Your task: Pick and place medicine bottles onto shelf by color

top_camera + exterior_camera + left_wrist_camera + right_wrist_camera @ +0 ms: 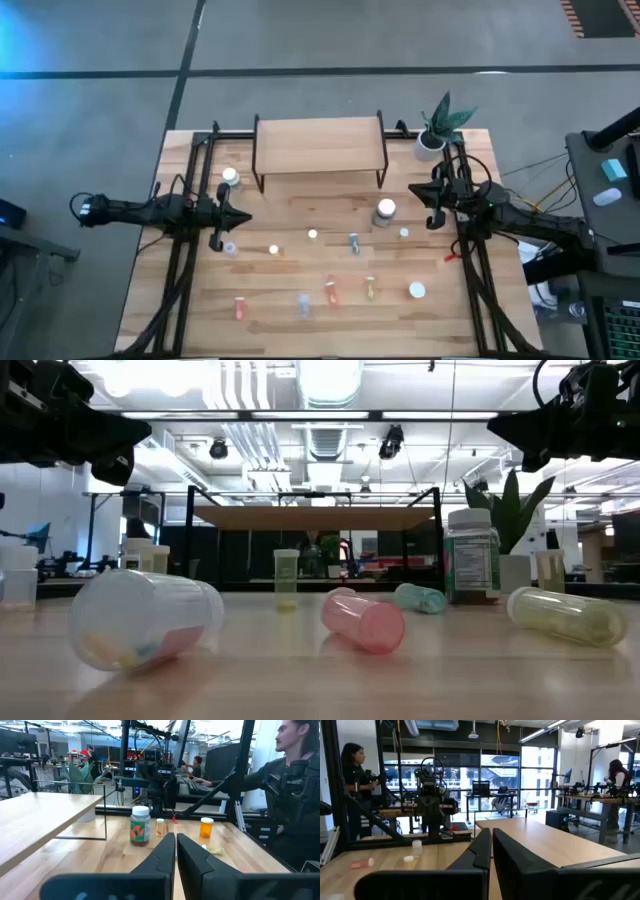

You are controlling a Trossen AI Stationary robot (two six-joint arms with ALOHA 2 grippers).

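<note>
Since both arms hang high with fingers pressed together and nothing held, the step in hand looks like the first reach, and it would go best if one gripper spread its fingers before descending and took an upright bottle by the cap.

Nearest in the low view lie a clear, white-capped plastic bottle (145,618) on its side, a toppled pink vial (364,622) and a pale yellow vial (567,616), also lying flat; these would need a grip across the body. Farther back stands a larger white-capped bottle with a printed label (472,555), and beyond it the low light-wood shelf on thin black legs (310,518), bare on top.

From overhead, the left gripper (241,217) and right gripper (417,189) flank the scattered bottles, well apart from the shelf (318,146); that layout is lost at table height. Only the left wrist view shows an orange, white-capped bottle (207,827) upright near the far table edge.
</note>
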